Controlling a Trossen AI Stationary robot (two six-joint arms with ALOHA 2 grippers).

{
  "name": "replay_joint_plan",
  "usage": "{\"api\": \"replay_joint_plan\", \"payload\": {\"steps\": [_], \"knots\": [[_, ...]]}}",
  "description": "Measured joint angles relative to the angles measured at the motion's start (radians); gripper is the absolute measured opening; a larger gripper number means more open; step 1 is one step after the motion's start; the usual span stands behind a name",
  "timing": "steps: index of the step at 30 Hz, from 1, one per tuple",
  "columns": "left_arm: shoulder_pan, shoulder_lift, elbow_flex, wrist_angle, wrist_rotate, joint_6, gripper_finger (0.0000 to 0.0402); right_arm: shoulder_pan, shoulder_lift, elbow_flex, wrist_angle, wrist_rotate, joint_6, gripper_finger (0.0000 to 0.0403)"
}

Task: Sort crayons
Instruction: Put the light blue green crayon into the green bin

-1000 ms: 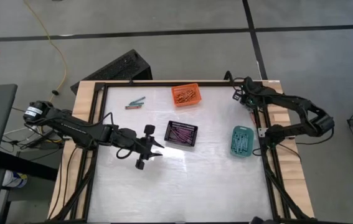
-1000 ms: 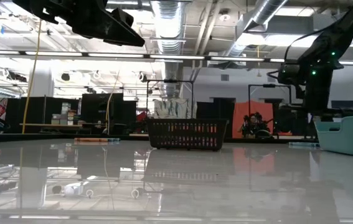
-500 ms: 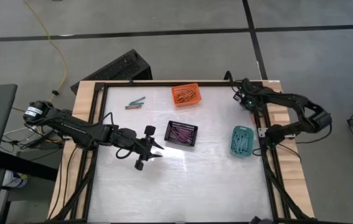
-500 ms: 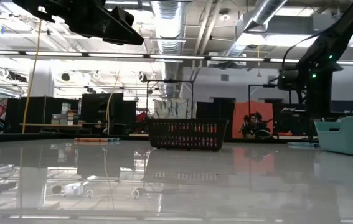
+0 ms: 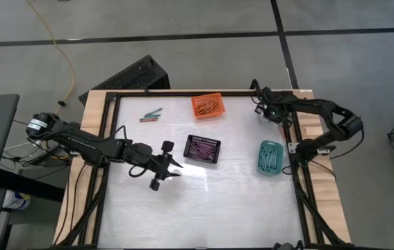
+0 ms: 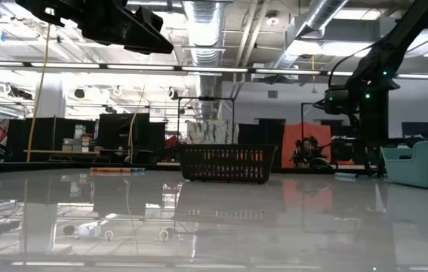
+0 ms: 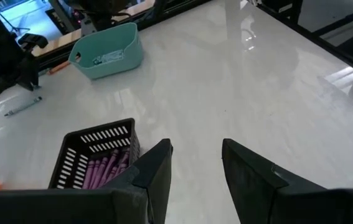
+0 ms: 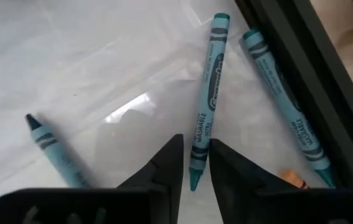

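Observation:
Three teal crayons lie flat on the white table at its far right corner: one (image 8: 207, 93) in the middle, one (image 8: 285, 106) along the black frame rail, one (image 8: 51, 149) off to the side. My right gripper (image 8: 193, 163) (image 5: 266, 111) points down over them, open by a narrow gap. The middle crayon's pointed end (image 8: 193, 179) lies between its fingertips, and no touch shows. My left gripper (image 7: 195, 155) (image 5: 174, 167) hangs open and empty above the table, beside the black basket (image 5: 203, 148) of purple crayons (image 7: 101, 171).
An orange basket (image 5: 207, 105) stands at the far middle and a teal basket (image 5: 269, 157) at the right edge. A few loose crayons (image 5: 151, 115) lie at the far left. The black frame rail (image 8: 325, 81) runs close beside my right gripper. An orange bit (image 8: 294, 180) shows by the rail.
My right gripper has sunk toward the table and shifted a little toward the table's left, tipping more steeply downward over the teal crayons.

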Motion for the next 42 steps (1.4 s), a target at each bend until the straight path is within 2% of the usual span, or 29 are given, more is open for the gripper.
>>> {"api": "replay_joint_plan", "payload": {"steps": [8, 14, 16, 24, 27, 32, 37, 42], "knots": [[-0.001, 0.0, 0.0, 0.0, 0.0, -0.029, 0.0132, 0.015, 0.008, 0.002, -0.021, -0.031, -0.016, 0.0096], [-0.007, 0.0, 0.0, -0.009, 0.003, -0.029, 0.0132, 0.033, 0.006, 0.002, -0.041, -0.057, -0.05, 0.0021], [-0.012, 0.0, 0.0, -0.015, 0.003, -0.029, 0.0132, 0.039, 0.005, 0.001, -0.039, -0.062, -0.06, 0.0009], [-0.013, 0.0, 0.0, -0.02, 0.001, -0.028, 0.0132, 0.082, -0.034, -0.003, -0.036, -0.072, -0.104, 0.0002], [-0.013, 0.0, 0.0, -0.021, -0.001, -0.028, 0.0132, 0.116, -0.085, -0.006, -0.046, -0.101, -0.11, 0.0001], [-0.013, 0.0, 0.0, -0.039, -0.061, -0.026, 0.0132, 0.17, -0.181, -0.005, -0.038, -0.056, -0.13, 0.0001], [-0.013, 0.0, 0.0, -0.046, -0.081, -0.036, 0.0132, 0.266, -0.255, -0.004, 0.019, -0.033, -0.135, 0.0], [-0.013, 0.0, 0.0, -0.045, -0.084, -0.063, 0.0132, 0.382, -0.27, -0.002, 0.157, -0.042, -0.144, 0.0]]}}
